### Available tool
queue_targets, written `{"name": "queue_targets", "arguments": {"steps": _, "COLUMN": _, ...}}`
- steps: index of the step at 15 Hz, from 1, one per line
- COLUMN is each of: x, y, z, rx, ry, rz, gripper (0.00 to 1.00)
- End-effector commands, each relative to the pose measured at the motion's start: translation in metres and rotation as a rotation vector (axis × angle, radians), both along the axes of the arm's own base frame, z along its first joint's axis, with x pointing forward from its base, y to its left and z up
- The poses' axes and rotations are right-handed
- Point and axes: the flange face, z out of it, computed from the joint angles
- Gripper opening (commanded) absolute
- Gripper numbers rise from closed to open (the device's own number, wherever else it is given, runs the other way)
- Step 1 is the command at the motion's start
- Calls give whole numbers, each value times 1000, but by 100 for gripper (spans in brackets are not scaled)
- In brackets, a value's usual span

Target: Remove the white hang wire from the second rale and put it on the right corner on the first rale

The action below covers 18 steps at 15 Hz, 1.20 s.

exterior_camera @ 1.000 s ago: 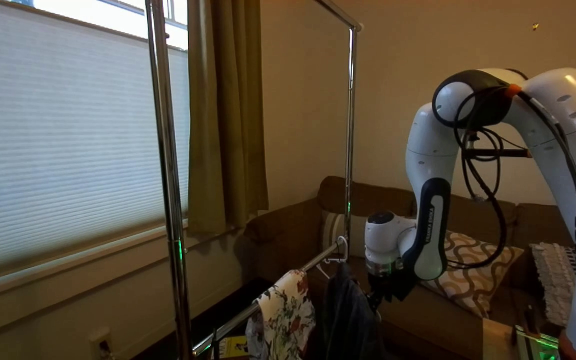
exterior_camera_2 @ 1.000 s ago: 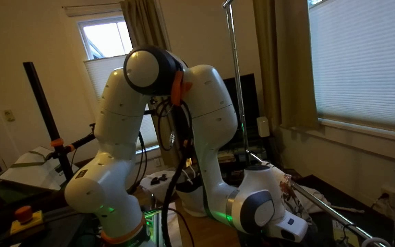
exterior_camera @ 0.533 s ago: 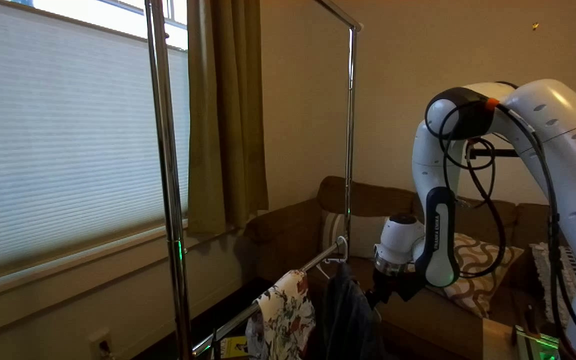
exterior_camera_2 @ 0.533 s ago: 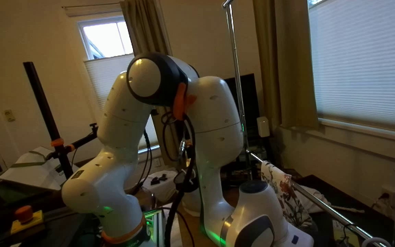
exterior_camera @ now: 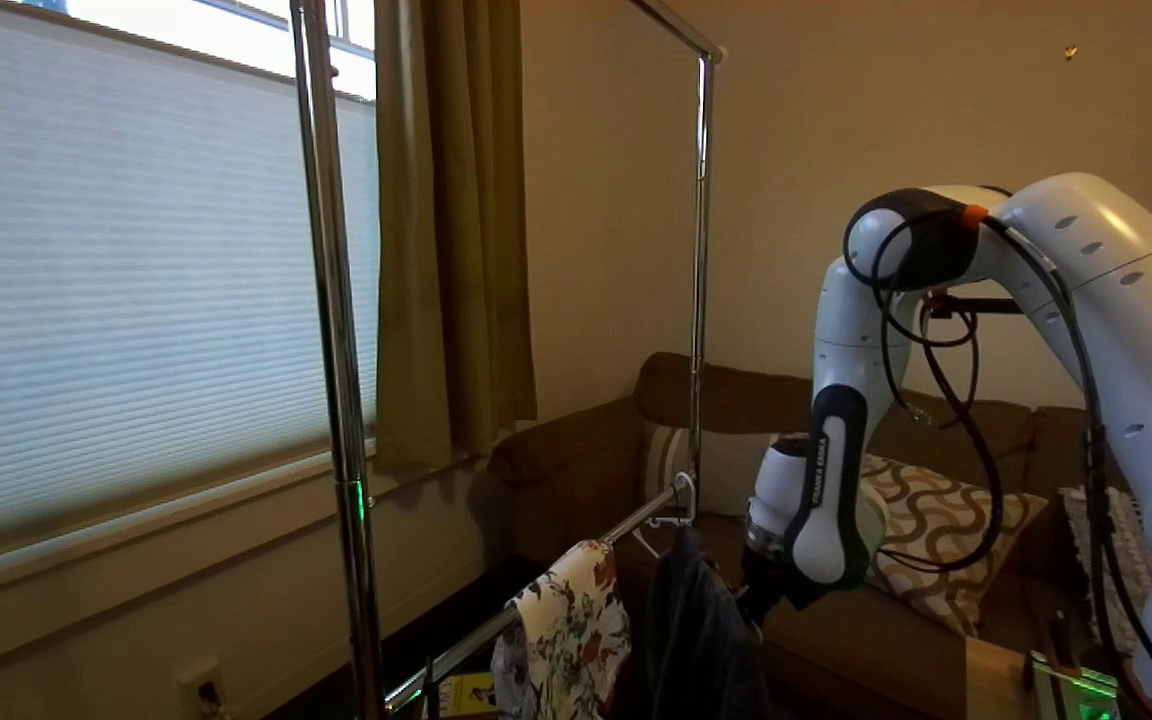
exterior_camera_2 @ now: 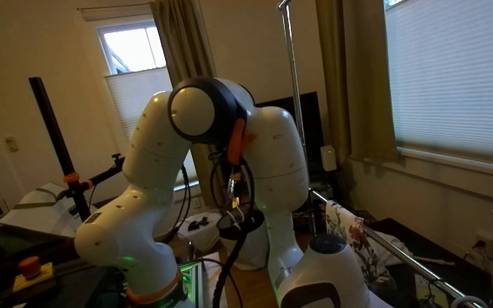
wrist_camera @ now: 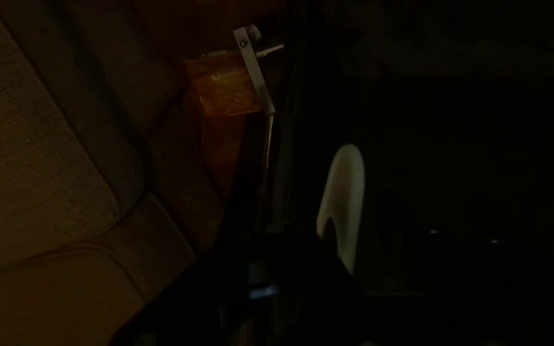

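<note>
In an exterior view the white hang wire (exterior_camera: 684, 497) has its hook over the second rale (exterior_camera: 631, 520), near the rack's far upright. A dark garment (exterior_camera: 691, 630) covers much of its body. My gripper (exterior_camera: 751, 610) is low at the garment's right side, where a small white bit shows by the fingertips. One rounded white end of the hang wire (wrist_camera: 346, 192) appears in the wrist view, its lower part behind a dark gripper shape. That view is too dark to tell how the jaws stand or whether they grip it. The first rale (exterior_camera: 674, 25) runs along the top.
A floral cloth (exterior_camera: 566, 620) drapes over the low bar. Tall chrome uprights (exterior_camera: 331, 300) frame the rack. Behind the arm stands a brown sofa (exterior_camera: 576, 450) with a patterned pillow (exterior_camera: 921, 520). A white bin (exterior_camera_2: 244, 248) is on the floor.
My arm's elbow has sunk in both exterior views, and the wrist has tilted. The fingertips stay beside the dark garment. Hang wire hook and garments look unmoved.
</note>
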Motion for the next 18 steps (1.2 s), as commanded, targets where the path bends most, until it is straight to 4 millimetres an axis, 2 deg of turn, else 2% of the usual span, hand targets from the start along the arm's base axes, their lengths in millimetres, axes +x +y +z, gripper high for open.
{"name": "queue_targets", "arguments": {"steps": 1, "x": 0, "y": -1, "z": -5, "rx": 16, "ry": 42, "rz": -22, "gripper": 8}}
{"name": "queue_targets", "arguments": {"steps": 2, "x": 1, "y": -2, "z": -5, "rx": 19, "ry": 40, "rz": -28, "gripper": 0}}
{"name": "queue_targets", "arguments": {"steps": 9, "x": -5, "y": -5, "z": 20, "rx": -39, "ry": -100, "rz": -124, "gripper": 2}}
{"name": "queue_targets", "arguments": {"steps": 11, "x": -8, "y": -5, "z": 23, "rx": -50, "ry": -115, "rz": -145, "gripper": 2}}
{"name": "queue_targets", "arguments": {"steps": 12, "x": 2, "y": -7, "z": 15, "rx": -31, "ry": -106, "rz": -132, "gripper": 8}}
{"name": "queue_targets", "arguments": {"steps": 18, "x": 0, "y": -7, "z": 19, "rx": -40, "ry": -113, "rz": -140, "gripper": 8}}
